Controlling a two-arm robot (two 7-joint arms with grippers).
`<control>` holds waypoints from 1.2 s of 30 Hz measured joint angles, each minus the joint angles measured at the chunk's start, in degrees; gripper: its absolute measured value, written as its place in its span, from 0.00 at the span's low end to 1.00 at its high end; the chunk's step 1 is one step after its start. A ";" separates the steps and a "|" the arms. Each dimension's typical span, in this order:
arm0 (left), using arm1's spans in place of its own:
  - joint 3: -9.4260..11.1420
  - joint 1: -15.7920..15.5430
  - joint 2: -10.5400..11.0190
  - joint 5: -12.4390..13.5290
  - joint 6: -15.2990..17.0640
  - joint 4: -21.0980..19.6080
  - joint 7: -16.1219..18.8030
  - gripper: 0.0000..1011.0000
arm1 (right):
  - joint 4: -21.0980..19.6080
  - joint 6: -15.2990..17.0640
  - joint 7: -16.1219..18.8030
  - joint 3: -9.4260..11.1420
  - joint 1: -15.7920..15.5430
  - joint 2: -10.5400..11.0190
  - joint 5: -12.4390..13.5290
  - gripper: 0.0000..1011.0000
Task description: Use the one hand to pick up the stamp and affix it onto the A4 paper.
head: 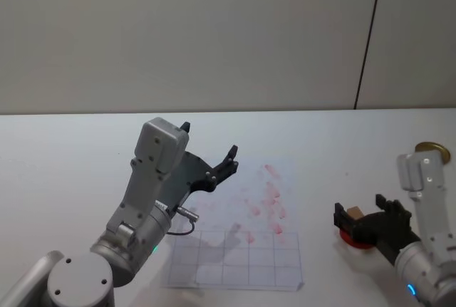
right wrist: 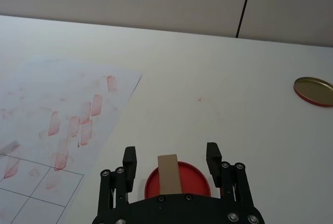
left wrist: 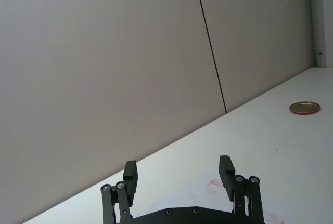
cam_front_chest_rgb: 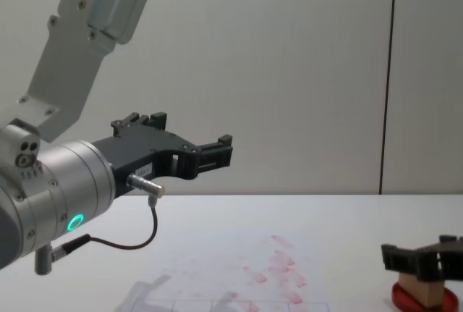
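The stamp (right wrist: 168, 174), a tan wooden block, stands upright on the round red ink pad (right wrist: 192, 180) at the table's right. My right gripper (right wrist: 171, 159), on the arm with the blue ring light, is open and straddles the stamp, with a gap showing on each side. From the chest view the stamp (cam_front_chest_rgb: 423, 290) sits just below the right gripper (cam_front_chest_rgb: 423, 255). The A4 paper (head: 242, 250), white with reddish stamp marks and grid lines at its near edge, lies at the table's middle. My left gripper (head: 210, 141) hangs open and raised above the paper's left part.
A round gold lid (head: 433, 150) lies at the far right of the white table (head: 71, 150), behind the right arm. A pale wall runs along the table's far edge. Bare table lies between the paper and the ink pad (head: 354, 239).
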 joint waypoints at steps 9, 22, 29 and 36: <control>0.00 0.00 0.00 0.00 0.00 0.00 0.00 0.98 | 1.04 2.42 -0.97 -0.50 0.23 -1.13 -0.76 0.60; 0.00 0.00 0.00 0.00 0.00 0.00 0.00 0.98 | 1.43 4.26 -2.44 -0.72 0.10 -2.00 -1.96 0.22; 0.00 0.00 0.00 0.00 0.00 0.00 0.00 0.98 | 1.52 6.03 -4.00 -0.65 0.10 -2.49 -2.65 0.22; 0.00 0.00 0.00 0.00 0.00 0.00 0.00 0.98 | 1.68 7.34 -5.09 -0.38 0.29 -2.87 -3.08 0.22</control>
